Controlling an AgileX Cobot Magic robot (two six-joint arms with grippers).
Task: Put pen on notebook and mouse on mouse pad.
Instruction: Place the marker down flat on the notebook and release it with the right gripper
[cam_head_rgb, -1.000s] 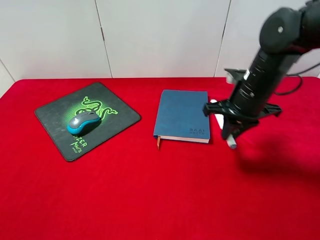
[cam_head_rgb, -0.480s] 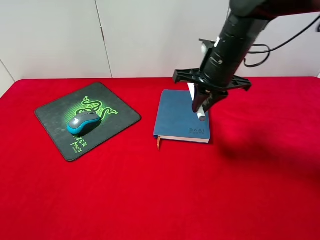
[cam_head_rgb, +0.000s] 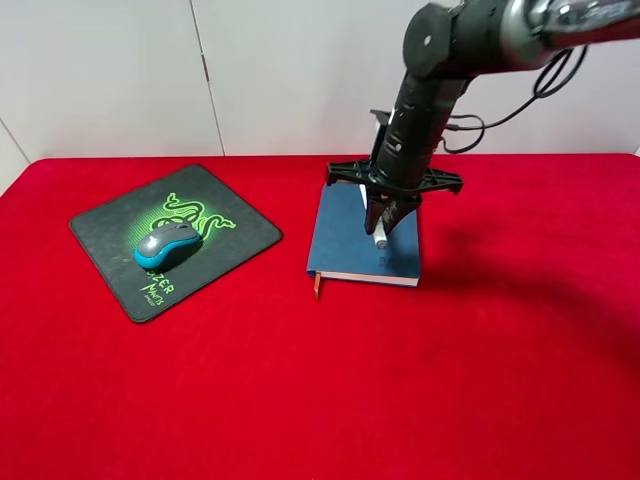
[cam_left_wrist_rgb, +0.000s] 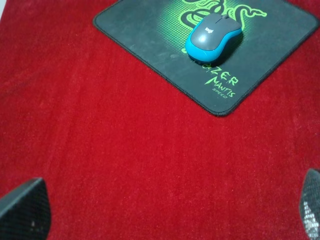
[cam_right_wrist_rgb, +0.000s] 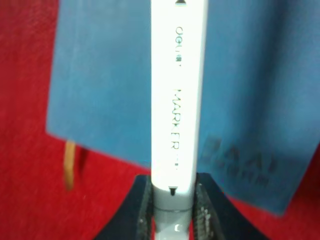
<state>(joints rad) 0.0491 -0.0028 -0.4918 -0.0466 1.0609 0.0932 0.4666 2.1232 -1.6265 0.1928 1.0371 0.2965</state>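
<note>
white pen (cam_head_rgb: 380, 238), pinched in my right pincer (cam_head_rgb: 382, 222), hangs over the three o'clock half of the blue notebook (cam_head_rgb: 345, 228), so next i should lower and release.

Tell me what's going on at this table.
The right gripper is shut on the white pen and holds it over the blue notebook, not yet released. The mouse already sits on the mouse pad, so that half looks done. The left gripper hangs open and empty over the red cloth beside the pad.
</note>
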